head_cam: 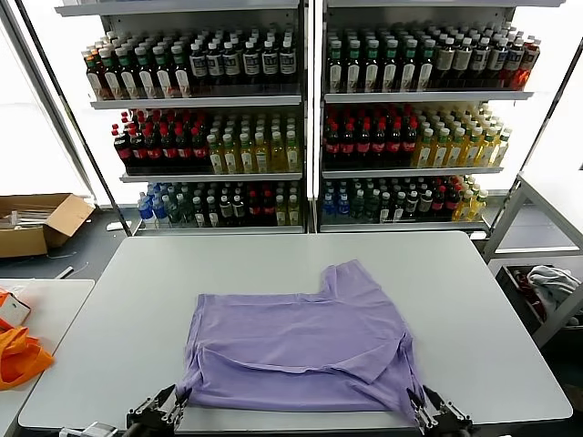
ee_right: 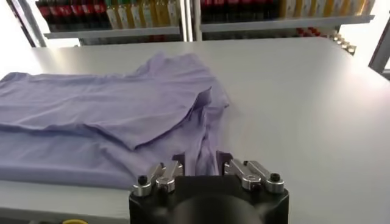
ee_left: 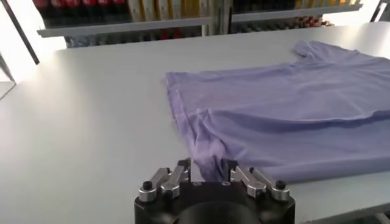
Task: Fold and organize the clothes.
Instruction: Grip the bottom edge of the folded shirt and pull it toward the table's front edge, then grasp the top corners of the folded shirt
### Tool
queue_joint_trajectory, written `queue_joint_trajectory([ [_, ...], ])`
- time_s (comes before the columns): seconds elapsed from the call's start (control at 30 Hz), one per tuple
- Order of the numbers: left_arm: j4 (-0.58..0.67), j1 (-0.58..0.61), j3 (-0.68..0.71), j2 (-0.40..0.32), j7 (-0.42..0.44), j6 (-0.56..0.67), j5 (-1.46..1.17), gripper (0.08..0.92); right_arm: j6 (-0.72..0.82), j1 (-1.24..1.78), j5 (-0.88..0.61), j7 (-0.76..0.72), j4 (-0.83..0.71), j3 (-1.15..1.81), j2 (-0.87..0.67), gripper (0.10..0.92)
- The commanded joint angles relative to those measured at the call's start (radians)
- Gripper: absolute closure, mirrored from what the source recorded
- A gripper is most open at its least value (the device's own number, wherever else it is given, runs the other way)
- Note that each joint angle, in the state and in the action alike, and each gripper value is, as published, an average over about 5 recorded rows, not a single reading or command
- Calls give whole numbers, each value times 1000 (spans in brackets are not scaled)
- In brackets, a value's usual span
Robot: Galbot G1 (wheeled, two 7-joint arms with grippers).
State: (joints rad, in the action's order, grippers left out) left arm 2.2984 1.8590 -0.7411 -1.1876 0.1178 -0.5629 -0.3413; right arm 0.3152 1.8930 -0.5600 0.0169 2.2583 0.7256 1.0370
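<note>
The lavender T-shirt (head_cam: pixel 301 350) lies folded over on the grey table (head_cam: pixel 273 264), with one sleeve pointing toward the far side. Its near edge stops a little short of the table's front edge. My left gripper (head_cam: pixel 155 414) is at the shirt's near left corner. In the left wrist view the left gripper (ee_left: pixel 207 165) is open, with a bunched corner of the T-shirt (ee_left: pixel 292 115) lying between its parted fingers. My right gripper (head_cam: pixel 437 417) is at the near right corner. There the right gripper (ee_right: pixel 195 157) also stands open around a fold of the T-shirt (ee_right: pixel 109 109).
Shelves of bottles (head_cam: pixel 301 118) stand behind the table. An orange cloth (head_cam: pixel 18 355) lies on a side table at the left, with a cardboard box (head_cam: pixel 36 223) on the floor beyond it. A white-grey cloth bundle (head_cam: pixel 551 282) sits in a rack at the right.
</note>
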Motion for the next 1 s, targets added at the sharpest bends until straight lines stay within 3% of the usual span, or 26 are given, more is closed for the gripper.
queue_joint_trajectory([
  [0.03,-16,-138,-110,102,90,9,-90,445,0,-256,-119,-70,-59,95,-105,470],
  [0.17,-172,-310,-19,158,156,21,-104,333,82,-494,-110,-79,-188,-26,-109,357],
  [0.37,-338,-541,138,232,174,-3,-163,195,205,-777,-109,-79,-338,-199,-78,217],
  [0.7,-633,-853,339,268,152,-13,-253,177,259,-1083,-66,-109,-669,-426,15,202],
  [1.0,-743,-971,417,270,159,-7,-253,177,252,-1217,-6,-145,-901,-482,101,203],
])
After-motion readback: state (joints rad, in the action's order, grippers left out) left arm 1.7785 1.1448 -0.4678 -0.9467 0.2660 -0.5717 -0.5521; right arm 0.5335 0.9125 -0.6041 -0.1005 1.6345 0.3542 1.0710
